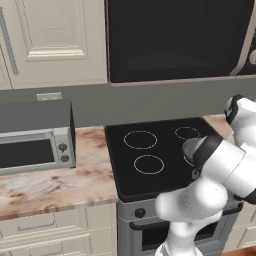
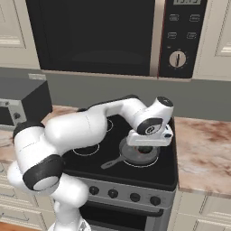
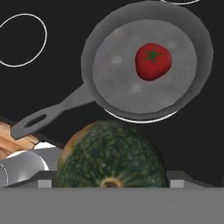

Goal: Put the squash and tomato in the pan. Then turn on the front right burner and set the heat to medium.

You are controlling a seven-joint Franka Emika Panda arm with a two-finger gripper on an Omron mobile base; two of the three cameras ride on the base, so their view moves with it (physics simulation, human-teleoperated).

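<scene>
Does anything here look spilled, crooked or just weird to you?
Nothing stands out. The tomato sits whole inside the pan on the stove, and the squash hangs intact in the gripper, just short of the pan.

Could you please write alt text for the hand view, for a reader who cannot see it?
A dark green squash sits close in front of the camera at the gripper, above the black stovetop. Beyond it, a grey pan rests on a burner with a red tomato inside, its handle pointing toward the lower left.
</scene>
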